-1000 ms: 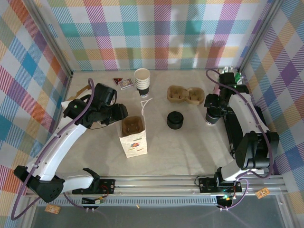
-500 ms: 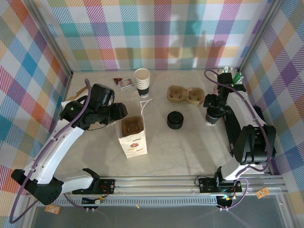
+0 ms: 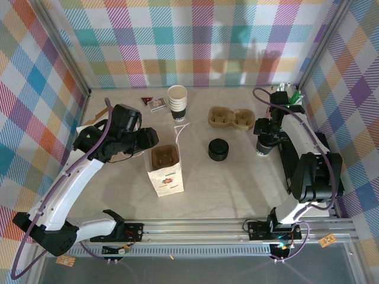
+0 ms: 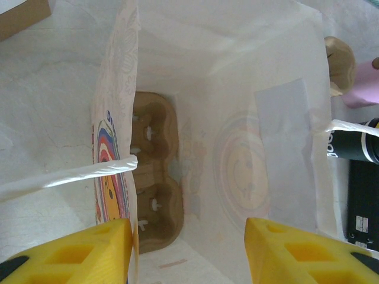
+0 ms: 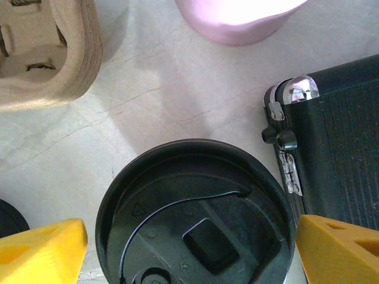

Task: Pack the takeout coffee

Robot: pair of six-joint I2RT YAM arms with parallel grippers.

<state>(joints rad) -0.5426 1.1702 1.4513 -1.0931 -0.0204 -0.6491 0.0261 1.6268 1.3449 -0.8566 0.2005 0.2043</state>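
One change: narrowing right gripper [image 5: 189, 248] slightly around takeout coffee [image 5: 195, 207], unclamped as yet; signals pickup starting. Keeping left gripper [image 4: 188, 251] spread at paper bag [image 4: 278, 148] mouth.

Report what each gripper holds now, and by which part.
Nothing is held, as far as shows. The right gripper straddles the round black plastic lid of the paper cup, jaws open. The left gripper hangs open over the white paper bag.

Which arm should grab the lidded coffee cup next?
Right. The right gripper hangs open directly above the takeout coffee, a finger on each side of its black lid. The left gripper is across the table at the mouth of the paper bag, far from the cup.
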